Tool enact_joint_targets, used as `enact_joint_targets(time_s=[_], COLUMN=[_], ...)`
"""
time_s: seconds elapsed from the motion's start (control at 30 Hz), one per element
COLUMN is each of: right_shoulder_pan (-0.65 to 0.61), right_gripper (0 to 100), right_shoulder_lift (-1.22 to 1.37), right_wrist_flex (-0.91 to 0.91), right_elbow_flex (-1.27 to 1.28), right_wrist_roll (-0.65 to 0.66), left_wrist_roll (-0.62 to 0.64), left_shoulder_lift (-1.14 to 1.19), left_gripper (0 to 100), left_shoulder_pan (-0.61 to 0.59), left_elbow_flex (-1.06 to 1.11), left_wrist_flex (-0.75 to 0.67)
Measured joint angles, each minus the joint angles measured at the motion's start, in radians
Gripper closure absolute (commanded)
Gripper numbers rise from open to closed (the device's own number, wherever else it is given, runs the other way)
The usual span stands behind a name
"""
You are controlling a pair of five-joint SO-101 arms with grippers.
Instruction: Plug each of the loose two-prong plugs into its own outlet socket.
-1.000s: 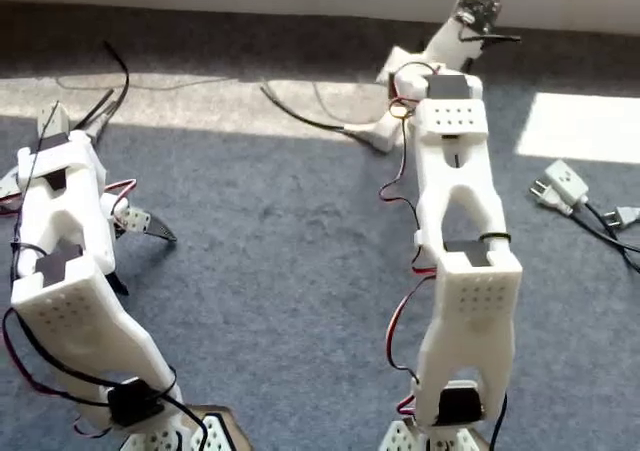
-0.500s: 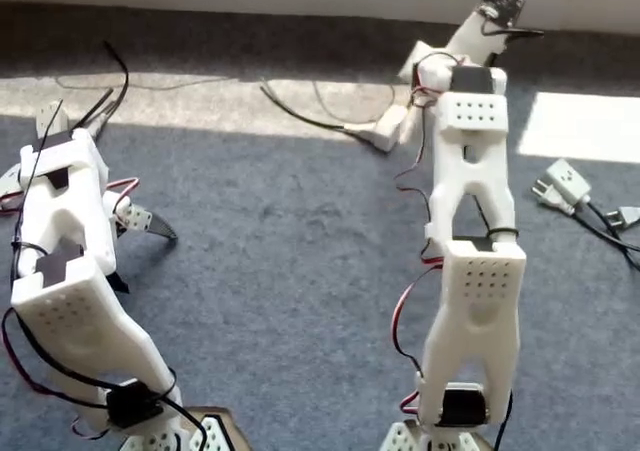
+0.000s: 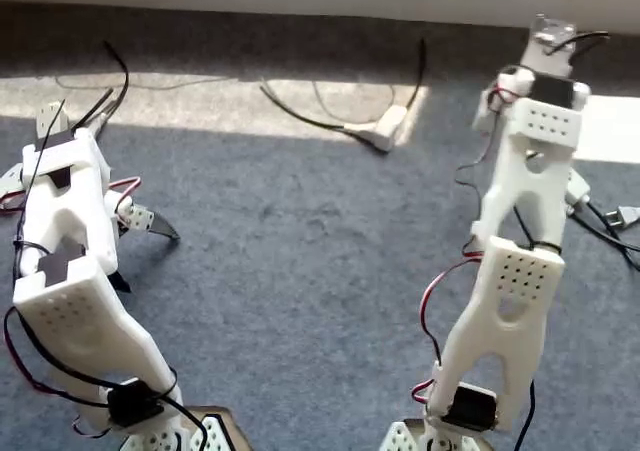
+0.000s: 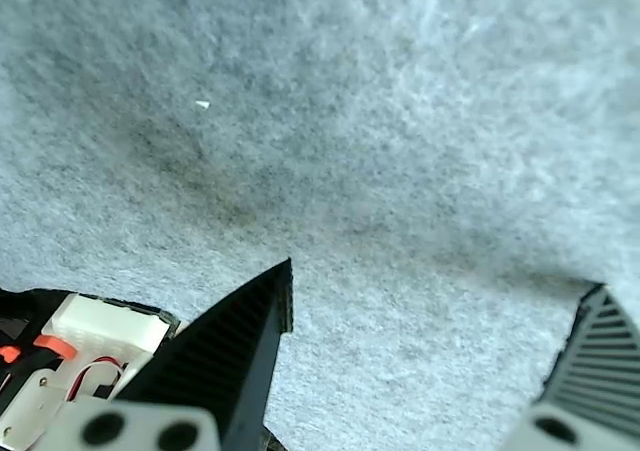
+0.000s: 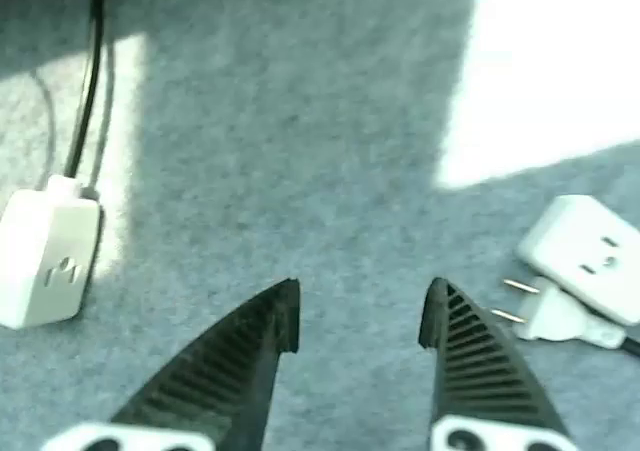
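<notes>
**Plug lies loose beside its socket as open gripper hangs above**

The white two-prong plug rests on grey carpet right against a white socket, with its bare metal prongs turned away from the block's slotted face. The right gripper hangs over the carpet near it, jaws parted by a moderate gap and holding nothing. The left gripper, spread wide and likewise empty, sits over bare carpet at the left of the high view, well apart from the plugs. A second plug trails its cord at the right edge of the high view. A white block on a black cable, apparently another socket, lies apart from the pair.

The trouble ahead looks to be grip and bracing. The plug's body is small, smooth, rounded plastic, and the ribbed black jaws could let it twist, leaving the prongs skewed to the slots. The socket is a light, boxy block lying unfixed on felt-like pile. A push from one arm alone would likely slide it away rather than seat the prongs. The cord may also drag the plug round as it lifts. With the prongs facing the wrong way, the plug needs turning first, which is another chance to drop it.
</notes>
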Motion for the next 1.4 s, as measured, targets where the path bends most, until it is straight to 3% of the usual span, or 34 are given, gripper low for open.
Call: enact_joint_targets(time_s=[0.2, 0.33, 0.6, 0.97, 1.2, 1.4], right_shoulder_pan=[0.236, 0.387, 0.54, 0.709, 0.706, 0.678], right_gripper=[79.3, 79.3, 79.3, 79.3, 79.3, 79.3], right_shoulder_lift=[0.0, 0.054, 0.199, 0.298, 0.387, 0.4], right_wrist_flex=[0.109, 0.064, -0.029, -0.227, -0.233, -0.117], right_elbow_flex=[-0.123, -0.13, -0.13, -0.133, -0.178, -0.244], right_wrist_roll=[0.275, 0.351, 0.566, 0.588, 0.628, 0.629], left_wrist_roll=[0.0, 0.0, 0.0, 0.0, 0.0, 0.0], left_shoulder_lift=[0.0, 0.0, 0.0, 0.0, 0.0, 0.0], left_gripper=[58, 58, 58, 58, 58, 58], left_shoulder_pan=[0.0, 0.0, 0.0, 0.0, 0.0, 0.0], left_elbow_flex=[0.0, 0.0, 0.0, 0.0, 0.002, 0.002], left_wrist_flex=[0.0, 0.0, 0.0, 0.0, 0.0, 0.0])
